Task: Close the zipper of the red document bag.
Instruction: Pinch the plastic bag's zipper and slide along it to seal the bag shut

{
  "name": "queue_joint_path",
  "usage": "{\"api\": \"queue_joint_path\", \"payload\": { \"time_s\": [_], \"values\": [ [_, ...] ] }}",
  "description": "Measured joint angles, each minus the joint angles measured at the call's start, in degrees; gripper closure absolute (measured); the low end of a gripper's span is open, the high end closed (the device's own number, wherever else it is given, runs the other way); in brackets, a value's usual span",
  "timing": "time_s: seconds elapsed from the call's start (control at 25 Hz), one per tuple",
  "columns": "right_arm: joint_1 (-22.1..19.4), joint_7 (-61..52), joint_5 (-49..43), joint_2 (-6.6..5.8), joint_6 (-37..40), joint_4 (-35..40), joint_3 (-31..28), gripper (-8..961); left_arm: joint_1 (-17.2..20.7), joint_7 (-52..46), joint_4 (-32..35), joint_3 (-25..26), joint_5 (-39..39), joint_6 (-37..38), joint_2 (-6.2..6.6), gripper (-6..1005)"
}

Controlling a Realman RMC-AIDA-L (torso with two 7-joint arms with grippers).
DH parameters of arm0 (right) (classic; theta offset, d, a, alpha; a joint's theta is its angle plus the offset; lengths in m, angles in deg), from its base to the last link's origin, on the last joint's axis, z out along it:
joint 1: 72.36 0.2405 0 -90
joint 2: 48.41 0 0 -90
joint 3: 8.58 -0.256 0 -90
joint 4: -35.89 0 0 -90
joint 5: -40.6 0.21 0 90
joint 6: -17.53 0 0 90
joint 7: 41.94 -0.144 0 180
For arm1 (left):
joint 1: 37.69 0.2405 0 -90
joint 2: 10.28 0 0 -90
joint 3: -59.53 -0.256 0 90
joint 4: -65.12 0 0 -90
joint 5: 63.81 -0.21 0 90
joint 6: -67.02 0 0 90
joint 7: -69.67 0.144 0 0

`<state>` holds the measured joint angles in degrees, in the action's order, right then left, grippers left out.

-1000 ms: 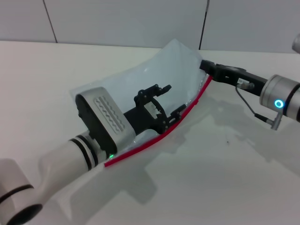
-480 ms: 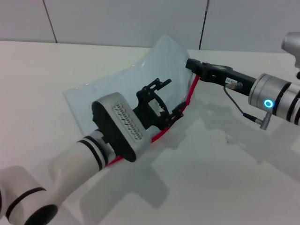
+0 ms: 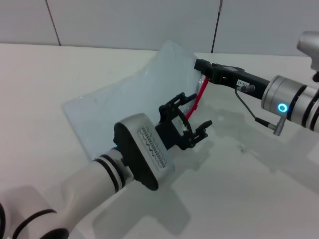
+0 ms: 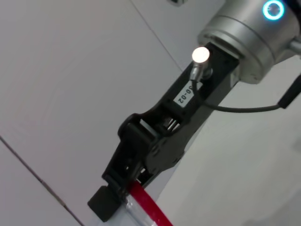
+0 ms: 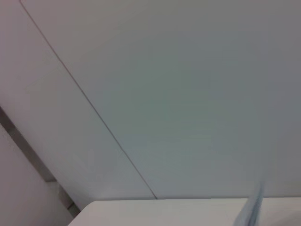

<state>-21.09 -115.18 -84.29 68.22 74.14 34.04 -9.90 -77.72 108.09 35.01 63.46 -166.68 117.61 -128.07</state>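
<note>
The red document bag [image 3: 134,99], a translucent pale blue pouch, is held curved up off the white table. My right gripper [image 3: 199,66] is shut on its far upper corner, at the end of the zipper [image 3: 198,97]. From there the red strip runs down toward my left gripper [image 3: 200,110], which hangs open just in front of the bag's edge, fingers spread to either side of the strip. The left wrist view shows the right gripper [image 4: 123,188] clamped on the red zipper [image 4: 148,205] end. A sliver of the bag [image 5: 251,209] shows in the right wrist view.
The white table [image 3: 249,189] stretches under both arms. A grey panelled wall [image 3: 124,20] stands behind it. A thin cable [image 3: 254,115] loops under the right wrist.
My left gripper has slid right and forward along the red edge and now stands open past it. The right gripper has pulled the bag's corner slightly left, and the bag stands steeper.
</note>
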Motion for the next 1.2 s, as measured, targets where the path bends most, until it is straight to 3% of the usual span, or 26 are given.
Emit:
{"api": "queue_joint_path", "payload": {
  "time_s": [0.36,1.2],
  "values": [
    [0.1,0.4,-0.5,0.03,0.3,-1.2,0.2,877,1.2,1.9,0.4,2.4,0.7,0.8,0.17,279],
    [-0.2,0.9,-0.3,-0.11,-0.1,-1.7,-0.2,883,2.7,5.5,0.5,2.3,0.7,4.0,0.05,288]
  ]
}}
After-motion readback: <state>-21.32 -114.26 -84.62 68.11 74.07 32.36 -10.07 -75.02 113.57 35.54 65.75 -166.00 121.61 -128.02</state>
